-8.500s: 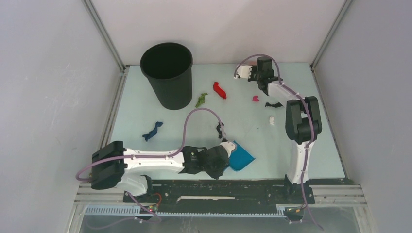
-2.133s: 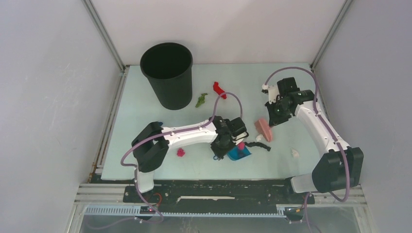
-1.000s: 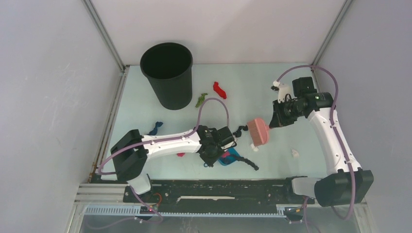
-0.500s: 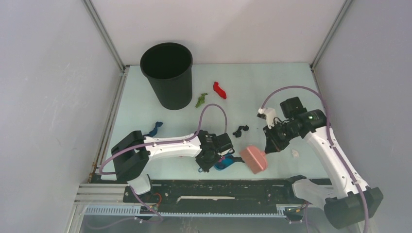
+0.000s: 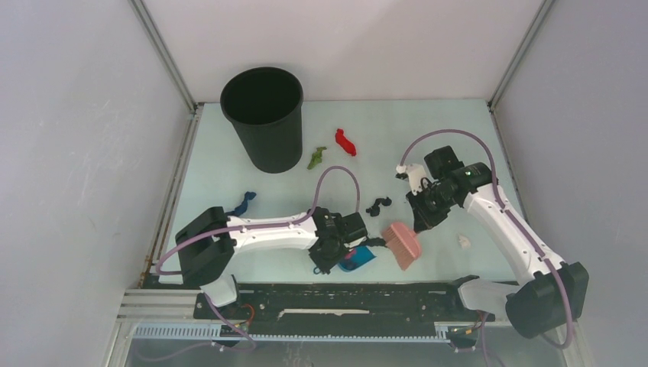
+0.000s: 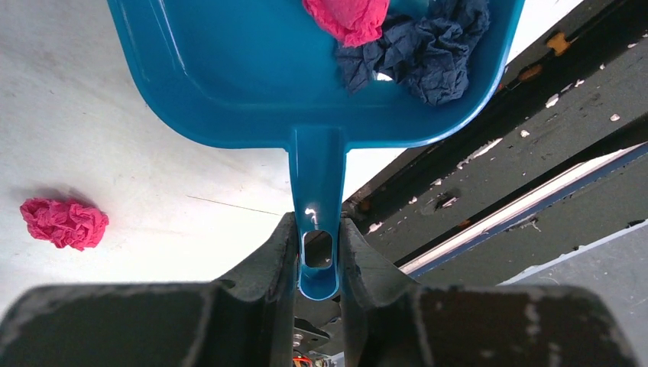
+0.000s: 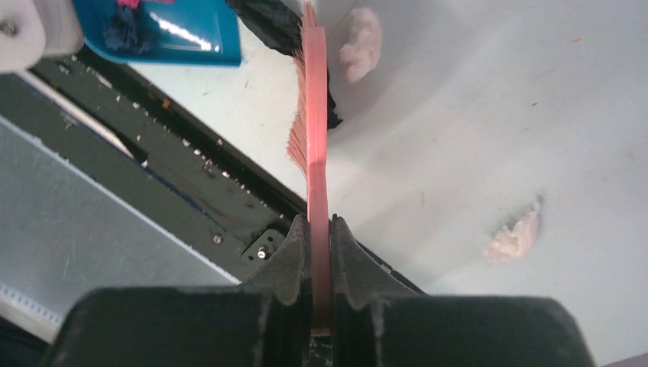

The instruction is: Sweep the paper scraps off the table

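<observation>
The left claw (image 6: 317, 229) is clamped on the handle of the blue dustpan (image 6: 229, 69), which sits at the near edge of the counter (image 5: 428, 130) with its mouth facing right. A magenta scrap (image 6: 348, 15) and a dark blue scrap (image 6: 428, 46) lie inside it. The right claw (image 7: 319, 229) is closed tight on the handle of the pink brush (image 5: 403, 245), whose bristles stand just beside the pan's mouth. A dark shred (image 7: 267, 19) seems to lie between the 2, though it is too small to be sure. The next stroke, I'd say, turns on the black scrap (image 5: 378, 205). It lies beyond both tools toward the far wall, its length running roughly left to right, nearer the brush arm. The brush would have to go round behind it and draw it back to the pan. A loose magenta scrap (image 6: 65, 222) rests on the counter beside the left claw. Well apart, the red scrap (image 5: 345, 142) and green scrap (image 5: 316, 157) sit near the black bin (image 5: 264, 118). A blue scrap (image 5: 243, 203) lies beyond the left arm, which bars a straight sweep from there.
</observation>
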Controlling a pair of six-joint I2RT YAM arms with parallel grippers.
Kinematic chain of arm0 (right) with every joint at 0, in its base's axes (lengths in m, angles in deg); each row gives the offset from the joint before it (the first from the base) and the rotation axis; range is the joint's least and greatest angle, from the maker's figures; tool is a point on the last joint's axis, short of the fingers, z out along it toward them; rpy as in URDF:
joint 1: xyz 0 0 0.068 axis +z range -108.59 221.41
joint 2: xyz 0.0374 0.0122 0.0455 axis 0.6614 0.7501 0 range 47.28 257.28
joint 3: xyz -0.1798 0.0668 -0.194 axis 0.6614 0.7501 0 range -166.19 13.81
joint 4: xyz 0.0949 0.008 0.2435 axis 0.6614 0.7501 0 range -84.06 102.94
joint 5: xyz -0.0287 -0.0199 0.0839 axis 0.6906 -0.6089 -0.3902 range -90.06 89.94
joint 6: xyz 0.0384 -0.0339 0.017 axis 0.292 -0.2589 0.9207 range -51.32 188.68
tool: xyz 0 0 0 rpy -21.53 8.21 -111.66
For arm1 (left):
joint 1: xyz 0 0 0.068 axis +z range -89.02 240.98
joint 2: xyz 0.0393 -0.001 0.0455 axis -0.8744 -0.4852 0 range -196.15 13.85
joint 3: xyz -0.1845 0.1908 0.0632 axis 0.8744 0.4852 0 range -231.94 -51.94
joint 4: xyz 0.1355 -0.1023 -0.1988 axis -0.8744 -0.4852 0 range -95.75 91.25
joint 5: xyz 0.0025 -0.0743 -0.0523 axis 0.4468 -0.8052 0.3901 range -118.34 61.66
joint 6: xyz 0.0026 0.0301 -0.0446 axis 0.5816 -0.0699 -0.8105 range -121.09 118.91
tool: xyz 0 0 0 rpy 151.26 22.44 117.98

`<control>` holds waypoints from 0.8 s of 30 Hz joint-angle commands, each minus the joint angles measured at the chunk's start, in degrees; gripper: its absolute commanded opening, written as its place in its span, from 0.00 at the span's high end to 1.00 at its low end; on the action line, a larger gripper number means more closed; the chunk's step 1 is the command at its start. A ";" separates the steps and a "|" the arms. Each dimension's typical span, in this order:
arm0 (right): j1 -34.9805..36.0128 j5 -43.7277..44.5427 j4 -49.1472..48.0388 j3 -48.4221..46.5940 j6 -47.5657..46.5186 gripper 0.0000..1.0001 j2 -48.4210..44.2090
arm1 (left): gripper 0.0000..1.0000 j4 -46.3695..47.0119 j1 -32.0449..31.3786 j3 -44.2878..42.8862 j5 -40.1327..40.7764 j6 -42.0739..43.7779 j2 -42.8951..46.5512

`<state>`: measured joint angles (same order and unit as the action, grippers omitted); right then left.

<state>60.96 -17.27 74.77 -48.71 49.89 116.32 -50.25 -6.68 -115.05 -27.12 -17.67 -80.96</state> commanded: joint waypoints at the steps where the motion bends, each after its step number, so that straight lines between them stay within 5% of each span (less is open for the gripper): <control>1: 0.25 4.16 -6.51 -4.23 2.75 1.00 -0.67 | 1.00 0.82 -0.88 -2.51 -0.77 0.07 0.23; 10: -5.91 2.74 -1.98 -12.77 0.34 1.00 -4.34 | 1.00 1.45 -1.15 -6.67 -0.77 0.87 -3.22; 15: -9.30 10.87 -4.61 -12.70 -0.34 1.00 -3.63 | 1.00 0.58 -1.13 -11.24 -2.76 1.35 -6.60; 24: -4.48 21.45 -11.09 -6.53 2.57 1.00 3.38 | 1.00 -1.38 -1.07 -18.30 -3.74 2.75 -12.53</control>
<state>53.11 -0.66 66.95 -56.88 50.79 116.47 -50.67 -7.43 -129.74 -29.20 -16.51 -91.67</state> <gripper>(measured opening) 0.095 0.241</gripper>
